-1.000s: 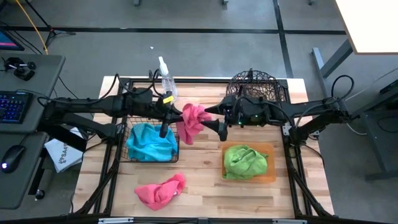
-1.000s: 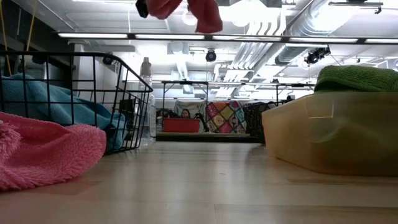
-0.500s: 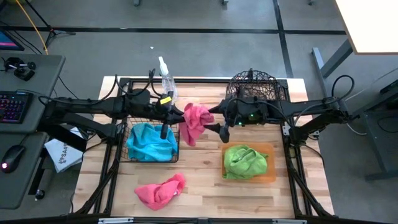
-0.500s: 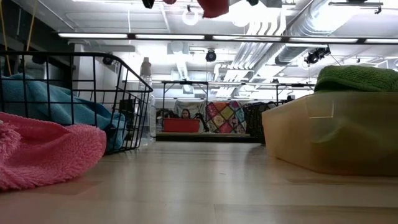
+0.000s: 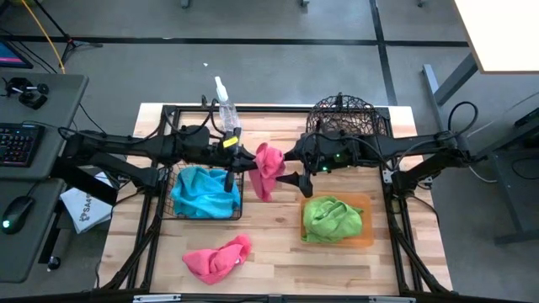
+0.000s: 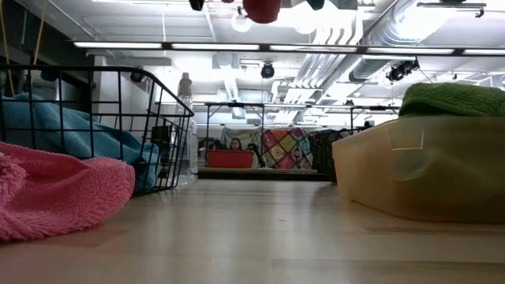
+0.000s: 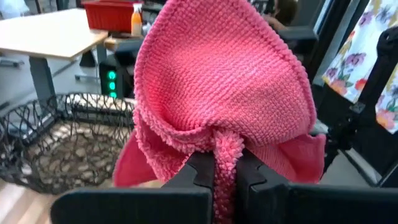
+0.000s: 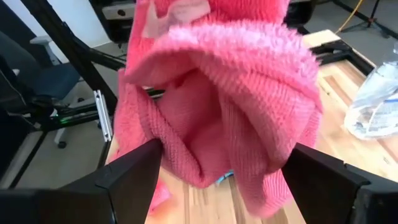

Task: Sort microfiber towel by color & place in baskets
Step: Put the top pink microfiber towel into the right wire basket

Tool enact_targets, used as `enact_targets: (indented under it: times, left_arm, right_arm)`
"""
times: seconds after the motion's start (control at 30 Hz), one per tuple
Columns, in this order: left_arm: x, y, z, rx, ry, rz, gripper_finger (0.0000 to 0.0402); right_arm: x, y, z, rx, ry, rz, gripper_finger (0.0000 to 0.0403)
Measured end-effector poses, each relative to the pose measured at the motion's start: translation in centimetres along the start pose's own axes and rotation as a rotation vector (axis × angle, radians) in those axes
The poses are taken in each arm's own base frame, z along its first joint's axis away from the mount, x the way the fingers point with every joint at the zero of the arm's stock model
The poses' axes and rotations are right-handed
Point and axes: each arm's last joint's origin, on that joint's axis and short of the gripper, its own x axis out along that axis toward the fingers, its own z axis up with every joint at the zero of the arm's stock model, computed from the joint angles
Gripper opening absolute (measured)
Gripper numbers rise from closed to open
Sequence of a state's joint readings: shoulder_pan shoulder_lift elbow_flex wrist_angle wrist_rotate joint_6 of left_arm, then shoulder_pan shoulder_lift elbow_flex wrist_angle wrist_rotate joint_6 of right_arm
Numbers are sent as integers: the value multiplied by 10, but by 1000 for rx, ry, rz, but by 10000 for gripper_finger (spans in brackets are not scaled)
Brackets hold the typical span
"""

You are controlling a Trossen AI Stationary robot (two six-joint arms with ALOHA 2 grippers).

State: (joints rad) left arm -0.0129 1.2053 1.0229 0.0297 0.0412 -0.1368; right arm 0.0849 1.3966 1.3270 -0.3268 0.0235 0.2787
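My left gripper [image 5: 244, 162] is shut on a pink towel [image 5: 268, 168], held high over the table between the black wire-grid basket [image 5: 237, 199] and the orange tray [image 5: 368, 220]. My right gripper [image 5: 289, 167] is open at the towel's right side, with the towel hanging between its spread fingers [image 8: 134, 174]; I cannot tell if they touch it. A blue towel [image 5: 200, 192] lies in the wire-grid basket and a green towel [image 5: 330, 217] in the tray. A second pink towel [image 5: 217, 258] lies bunched on the table near the front. The round dark woven basket [image 5: 348, 118] stands at the far right. My left gripper pinches a gathered fold of the pink towel [image 7: 226, 149] between its two fingers [image 7: 202, 171]. The fingers come level from the table's left. The towel is lifted clear of the table and bulges slack beyond the fingertips, with its lower part [image 6: 262, 9] hanging down.
A clear spray bottle [image 5: 226, 105] stands at the far edge behind the wire-grid basket. Bare wood lies between the basket and the tray [image 5: 271, 220]. A black frame [image 5: 396, 210] runs around the table's edges.
My left gripper has carried the pink towel a little toward the table's right and upward. In the low view the towel's hanging end has risen almost out of the top of the picture. The towel now sits deeper between my right gripper's open fingers.
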Motion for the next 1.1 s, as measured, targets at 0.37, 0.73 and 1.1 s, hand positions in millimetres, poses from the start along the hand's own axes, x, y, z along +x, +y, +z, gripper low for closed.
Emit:
enact_targets:
  times: [0.37,0.73,1.1]
  left_arm:
    - [15,-11,-4,11,-43,-1,0]
    - [16,-10,-2,40,-76,41,43]
    - [5,0,-5,-79,12,125,161]
  right_arm:
    - [11,2,3,-42,-51,42,316]
    - [11,4,2,-79,-40,84,142]
    - [-1,-2,0,-82,11,27,6]
